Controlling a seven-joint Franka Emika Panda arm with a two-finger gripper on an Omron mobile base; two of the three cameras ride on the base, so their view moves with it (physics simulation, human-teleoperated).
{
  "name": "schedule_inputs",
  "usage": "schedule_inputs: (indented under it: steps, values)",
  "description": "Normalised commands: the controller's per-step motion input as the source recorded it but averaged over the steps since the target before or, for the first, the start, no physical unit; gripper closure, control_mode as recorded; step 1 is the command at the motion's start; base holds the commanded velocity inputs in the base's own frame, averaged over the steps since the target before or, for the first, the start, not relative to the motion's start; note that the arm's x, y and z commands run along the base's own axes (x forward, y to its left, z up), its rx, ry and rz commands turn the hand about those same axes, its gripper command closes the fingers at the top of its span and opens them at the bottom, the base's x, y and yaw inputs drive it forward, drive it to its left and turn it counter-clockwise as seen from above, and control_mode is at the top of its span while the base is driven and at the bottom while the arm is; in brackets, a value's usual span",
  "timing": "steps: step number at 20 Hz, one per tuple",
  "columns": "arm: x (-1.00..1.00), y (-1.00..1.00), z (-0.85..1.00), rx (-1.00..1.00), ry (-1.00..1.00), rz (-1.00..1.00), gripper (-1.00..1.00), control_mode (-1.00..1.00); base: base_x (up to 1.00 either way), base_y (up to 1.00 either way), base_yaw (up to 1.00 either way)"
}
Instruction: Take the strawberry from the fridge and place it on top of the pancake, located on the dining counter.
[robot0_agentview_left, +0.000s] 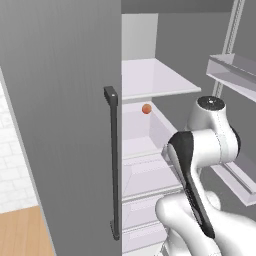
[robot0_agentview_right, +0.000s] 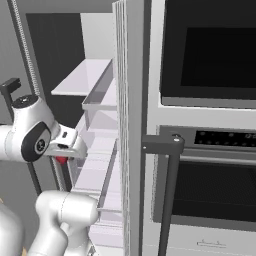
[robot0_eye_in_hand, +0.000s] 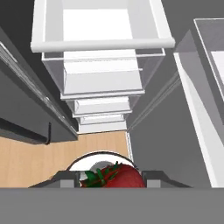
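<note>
While the end effector (robot0_eye_in_hand: 113, 180) is clenched on the strawberry (robot0_eye_in_hand: 117, 177), whose red body and green leaves sit between the two dark finger tips, the arm stands inside the open fridge (robot0_agentview_left: 60, 125), with the white drawers (robot0_eye_in_hand: 103, 74) straight ahead of the end effector and an orange round fruit (robot0_agentview_left: 146, 108) further back on a shelf. Judging from this, the picking step is done and the carrying step is in hand: the next move calls for pulling the berry out between the doors without knocking it against the door shelves, then travelling to the pancake on the tabletop.
</note>
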Motion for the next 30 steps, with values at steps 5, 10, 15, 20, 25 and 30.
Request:
schedule_inputs:
  steps: [5, 10, 15, 20, 25, 30]
  values:
    - [-0.27, 0.00, 0.00, 0.12, 0.04, -0.01, 1.00, -1.00, 0.00, 0.00, 0.00]
    - [-0.08, 0.02, 0.00, 0.04, 0.00, 0.02, 1.00, -1.00, 0.00, 0.00, 0.00]
    - [-0.01, 0.06, -0.02, -0.01, 0.00, 0.00, 1.00, -1.00, 0.00, 0.00, 0.00]
    - [0.00, -0.11, -0.02, 0.00, 0.00, 0.00, 1.00, -1.00, 0.00, 0.00, 0.00]
    - [0.00, -0.06, 0.00, 0.00, 0.00, 0.00, 1.00, -1.00, 0.00, 0.00, 0.00]
    - [0.00, 0.00, 0.00, 0.00, 0.00, 0.00, 1.00, -1.00, 0.00, 0.00, 0.00]
